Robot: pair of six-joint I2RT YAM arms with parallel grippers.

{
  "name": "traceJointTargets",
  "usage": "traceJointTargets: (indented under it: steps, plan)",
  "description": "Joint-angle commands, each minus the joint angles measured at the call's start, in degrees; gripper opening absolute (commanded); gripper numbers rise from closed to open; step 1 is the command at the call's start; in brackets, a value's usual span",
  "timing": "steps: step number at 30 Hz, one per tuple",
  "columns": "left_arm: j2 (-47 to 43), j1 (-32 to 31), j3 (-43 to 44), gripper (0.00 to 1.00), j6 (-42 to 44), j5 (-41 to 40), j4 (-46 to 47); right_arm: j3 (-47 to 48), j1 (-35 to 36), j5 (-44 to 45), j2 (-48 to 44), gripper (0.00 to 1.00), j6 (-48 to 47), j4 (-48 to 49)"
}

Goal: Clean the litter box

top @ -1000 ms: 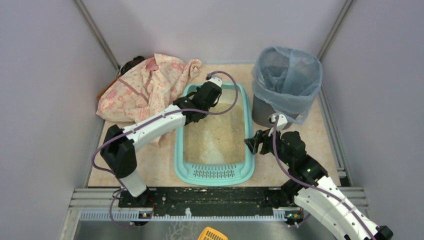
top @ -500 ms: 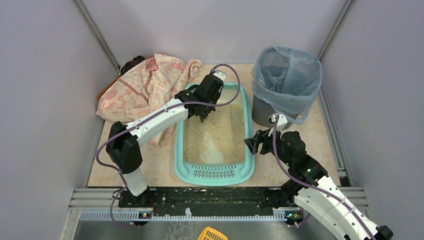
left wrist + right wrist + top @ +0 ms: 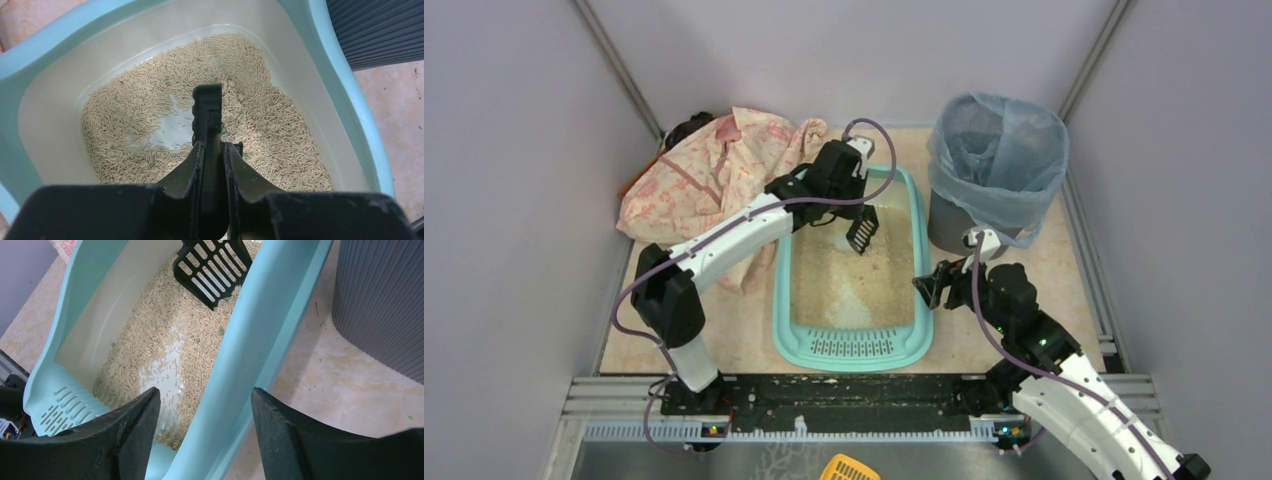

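Observation:
The turquoise litter box [image 3: 852, 350] lies lengthwise mid-table, with beige litter [image 3: 849, 275] and its slotted grille at the near end. My left gripper [image 3: 848, 203] is shut on the handle of a black slotted scoop [image 3: 862, 232], which hangs over the far part of the litter. In the left wrist view the scoop [image 3: 207, 107] runs edge-on from my left gripper [image 3: 213, 147] above a bare patch in the litter [image 3: 280, 135]. My right gripper [image 3: 934, 285] stands open at the box's right wall. In the right wrist view its fingers straddle the rim [image 3: 260, 330], with the scoop [image 3: 212, 265] beyond.
A grey ribbed bin [image 3: 997, 150] lined with a blue bag stands at the back right, close to the box. A pink patterned cloth [image 3: 714, 175] is heaped at the back left. A yellow slotted piece [image 3: 849, 468] pokes in at the bottom edge. Grey walls close both sides.
My left arm has lifted and swung the scoop rightward, so its slotted head now shows above the litter. The right arm has not moved.

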Motion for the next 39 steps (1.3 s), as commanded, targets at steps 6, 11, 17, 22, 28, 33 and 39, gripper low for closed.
traceJointTargets:
  steps: [6,11,17,22,28,33,39]
  plan:
    - [-4.59,5.96,0.71,0.00,-0.33,3.77,-3.15,0.12,-0.12,-0.55,-0.68,0.67,0.56,3.02]
    - [-5.08,7.64,-3.61,0.00,-0.77,7.17,-2.79,0.04,-0.12,-0.66,-0.38,0.67,0.61,3.02]
    - [-3.99,7.80,-8.91,0.00,-3.20,21.40,4.10,0.16,-0.12,-0.74,-0.14,0.67,0.57,2.90]
    - [-0.93,7.79,-10.80,0.00,-5.41,27.05,7.67,0.25,-0.16,-0.44,-0.49,0.67,0.59,2.59]
    - [1.04,8.87,-13.39,0.00,-6.87,29.53,10.51,0.24,-0.12,-0.42,-0.51,0.67,0.58,2.67]
    - [1.59,12.12,-18.54,0.00,-9.71,36.89,16.67,0.02,-0.19,-0.43,-0.06,0.67,0.58,2.93]
    - [1.64,14.67,-23.07,0.00,-14.04,44.96,23.81,0.08,-0.15,-0.24,0.47,0.67,0.58,2.95]
